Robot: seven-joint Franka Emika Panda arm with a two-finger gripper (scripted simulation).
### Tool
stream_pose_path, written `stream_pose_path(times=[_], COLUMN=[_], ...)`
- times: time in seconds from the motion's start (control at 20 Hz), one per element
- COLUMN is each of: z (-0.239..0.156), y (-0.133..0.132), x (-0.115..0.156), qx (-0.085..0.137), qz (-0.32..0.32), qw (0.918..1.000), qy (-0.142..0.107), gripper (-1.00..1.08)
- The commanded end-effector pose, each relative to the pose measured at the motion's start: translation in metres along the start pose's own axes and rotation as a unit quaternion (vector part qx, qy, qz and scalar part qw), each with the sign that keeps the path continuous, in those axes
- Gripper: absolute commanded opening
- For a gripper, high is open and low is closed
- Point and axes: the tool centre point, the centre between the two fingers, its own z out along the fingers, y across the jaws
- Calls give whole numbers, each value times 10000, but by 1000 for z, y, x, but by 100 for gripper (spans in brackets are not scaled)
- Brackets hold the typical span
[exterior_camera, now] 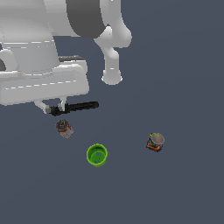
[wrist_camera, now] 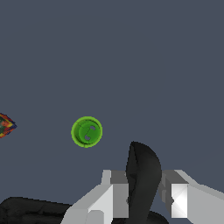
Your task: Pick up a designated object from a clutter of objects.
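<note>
The black spring clamp (exterior_camera: pixel 76 106) lies level, sticking out from my gripper (exterior_camera: pixel 54 108) toward the exterior view's right. The gripper is shut on one end of it. In the wrist view a black clamp handle (wrist_camera: pixel 142 175) stands between the pale fingers (wrist_camera: pixel 114 194), and another black part (wrist_camera: pixel 30 210) shows beside them. How high the clamp is above the surface cannot be told. The bright green cup (exterior_camera: pixel 97 155) stands open side up and also shows in the wrist view (wrist_camera: pixel 86 131). The brownish can (exterior_camera: pixel 64 128) sits just below the gripper in the exterior view.
A multicoloured can with a pale top (exterior_camera: pixel 155 142) stands at the exterior view's right, and its edge shows in the wrist view (wrist_camera: pixel 5 124). The white arm's body (exterior_camera: pixel 43 52) fills the upper left of the exterior view. The surface is plain dark grey-blue.
</note>
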Motion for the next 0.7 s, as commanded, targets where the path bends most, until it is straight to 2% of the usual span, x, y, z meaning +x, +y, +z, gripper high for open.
stream_pose_path(times=[0.0, 0.3, 0.65], z=[-4, -8, -44], y=[1, 0, 0], x=[2, 0, -6], qx=[-7, 1, 1], qz=[-2, 0, 0], qw=[10000, 10000, 10000], qy=[10, 0, 0], gripper=[-100, -100, -100])
